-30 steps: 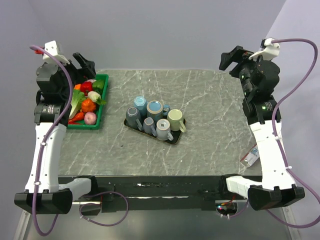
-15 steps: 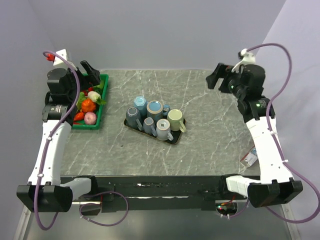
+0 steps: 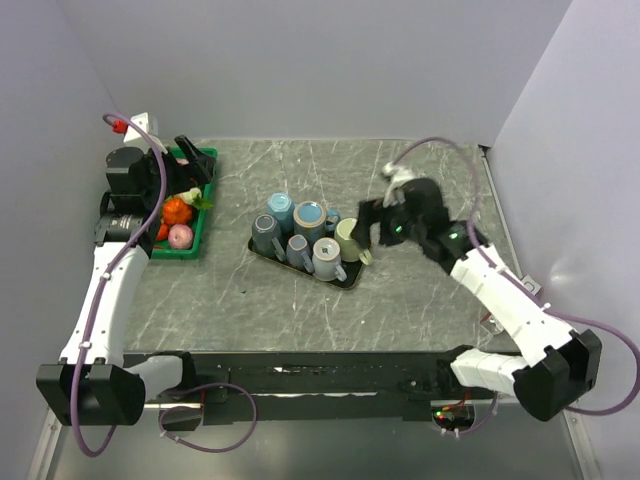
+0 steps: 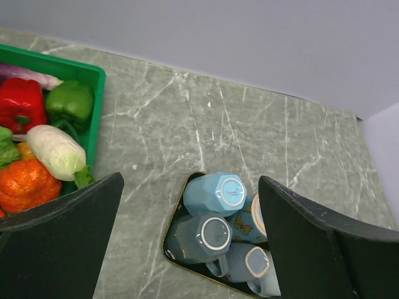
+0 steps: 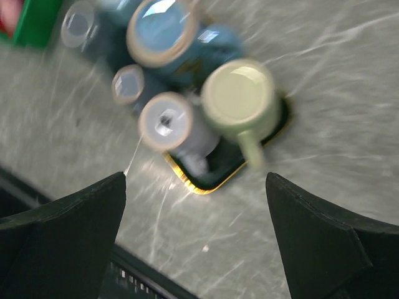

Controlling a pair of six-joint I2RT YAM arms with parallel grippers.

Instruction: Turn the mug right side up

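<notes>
Grey marbled surface (image 3: 250, 300) with tray (image 3: 345, 282) of mugs (image 3: 268, 232); right claw (image 5: 194, 180) spread wide above pale green mug (image 5: 240, 93), left claw (image 4: 190, 180) spread wide near green bin (image 4: 93, 75).

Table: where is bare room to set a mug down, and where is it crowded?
Free: the table strip between the mug tray and the near edge, and the far strip behind the tray. Crowded: the tray itself and the green bin.

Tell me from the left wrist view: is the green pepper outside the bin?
No, the green pepper lies inside the bin, beside the red pepper.
</notes>
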